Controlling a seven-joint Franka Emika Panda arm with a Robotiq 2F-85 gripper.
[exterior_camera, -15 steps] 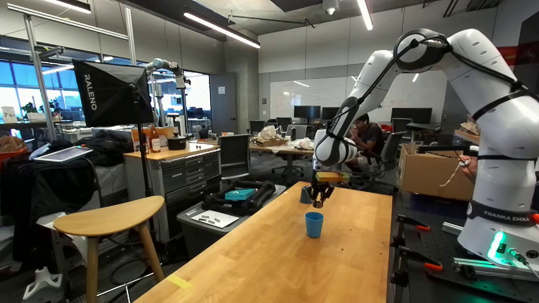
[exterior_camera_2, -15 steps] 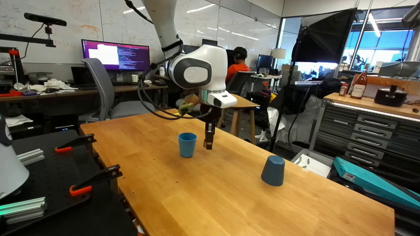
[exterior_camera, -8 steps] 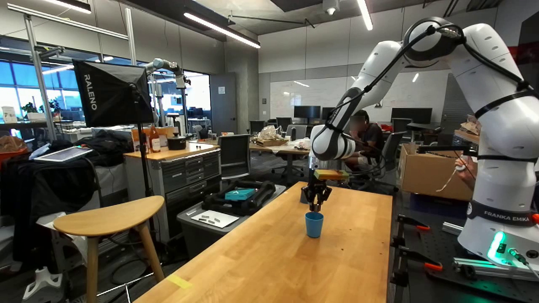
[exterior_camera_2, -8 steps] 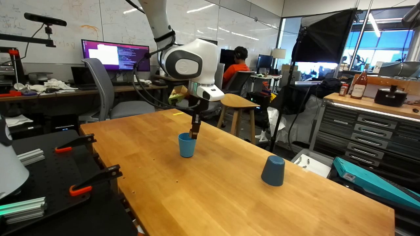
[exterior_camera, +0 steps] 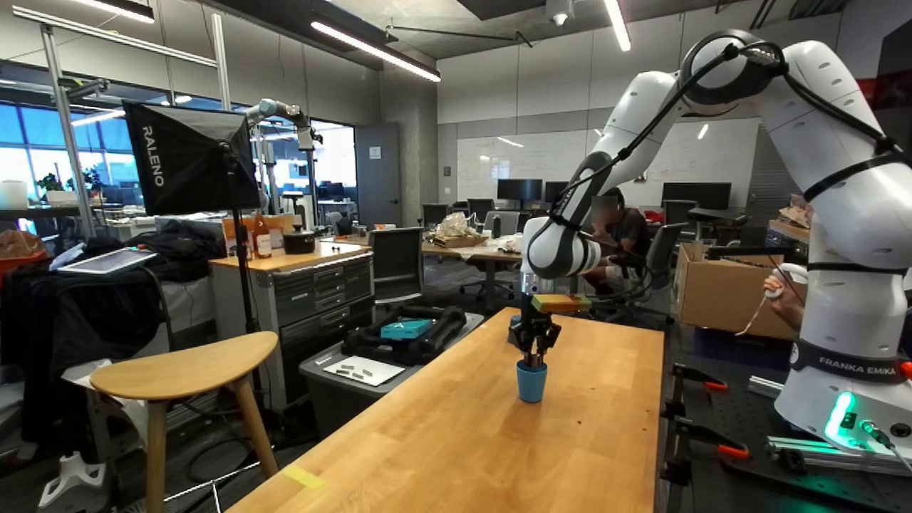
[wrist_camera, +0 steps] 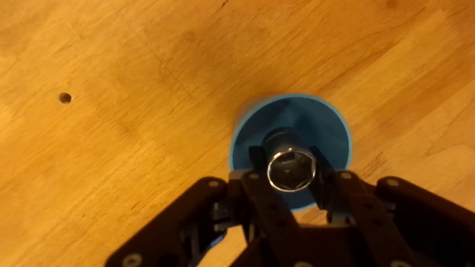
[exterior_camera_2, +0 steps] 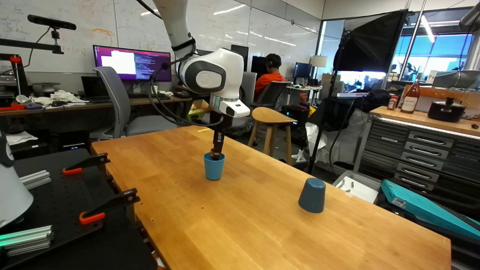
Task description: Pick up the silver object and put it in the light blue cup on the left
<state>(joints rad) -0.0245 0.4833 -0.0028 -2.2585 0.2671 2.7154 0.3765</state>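
Note:
The light blue cup [exterior_camera: 532, 386] stands upright on the wooden table. It also shows in an exterior view [exterior_camera_2: 214, 168] and in the wrist view [wrist_camera: 328, 122]. My gripper [wrist_camera: 285, 152] points down over the cup, its fingertips at or just inside the mouth in both exterior views [exterior_camera: 535, 360] [exterior_camera_2: 215, 155]. The silver object [wrist_camera: 291, 170], a hollow round socket with a shiny rim, sits between the two finger pads, which appear to touch it on both sides. The socket's lower end is inside the cup; whether it touches the cup's floor I cannot tell.
A darker blue cup [exterior_camera_2: 312, 195] stands upside down farther along the table [exterior_camera_2: 262, 210], partly behind the gripper in an exterior view [exterior_camera: 513, 333]. Black clamps [exterior_camera_2: 93, 213] with orange tips hold the robot-side edge. A wooden stool [exterior_camera: 185, 363] stands beyond the opposite edge.
My gripper has moved from beside and above the light blue cup to over it, staying at about the same height. Both cups have stayed in place.

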